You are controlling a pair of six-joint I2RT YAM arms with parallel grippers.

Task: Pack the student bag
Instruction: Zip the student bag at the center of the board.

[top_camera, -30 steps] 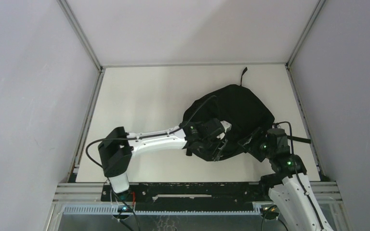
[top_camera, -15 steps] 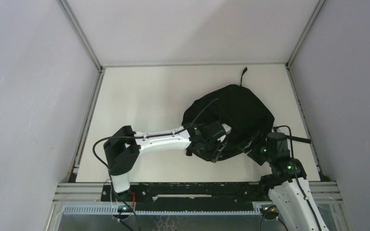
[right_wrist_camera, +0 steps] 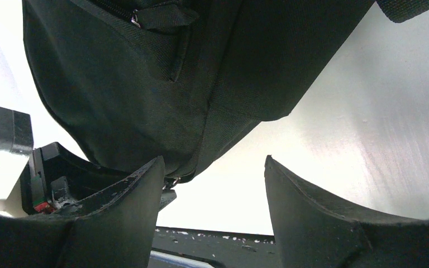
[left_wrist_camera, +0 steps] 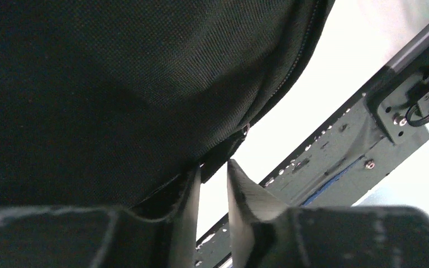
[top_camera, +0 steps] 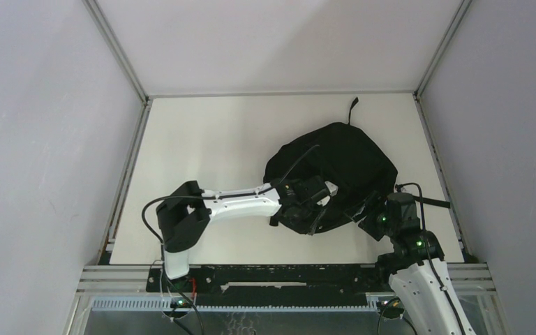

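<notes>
Pale grey walls (top_camera: pixel 42 139) and a silver metal frame (top_camera: pixel 115 49) enclose a cream-white surface (top_camera: pixel 209 139). On it lies the student bag, a soft black fabric backpack (top_camera: pixel 342 157), rounded and slumped. A short black strap loop (top_camera: pixel 353 107) sticks out from the backpack's far edge.

Two white robot arms meet the backpack along its near edge. The left gripper (left_wrist_camera: pixel 213 167) is at the backpack's near-left edge. Its jaws are narrow, with a thin slit of bright surface showing between them. A small black fabric zip tab (left_wrist_camera: pixel 223 156) hanging from the backpack's seam sits right at the mouth of that slit. I cannot tell whether the tab is pinched.

The right gripper (right_wrist_camera: pixel 213 159) is at the backpack's near-right corner. Its jaws are wide apart and hold nothing. The backpack's lower corner hangs just above the gap, close against one of them. A second black zip tab (right_wrist_camera: pixel 156 15) lies higher up on the backpack's side. A dark metal rail (left_wrist_camera: pixel 341 148) dotted with screws runs just past the backpack's near edge.
</notes>
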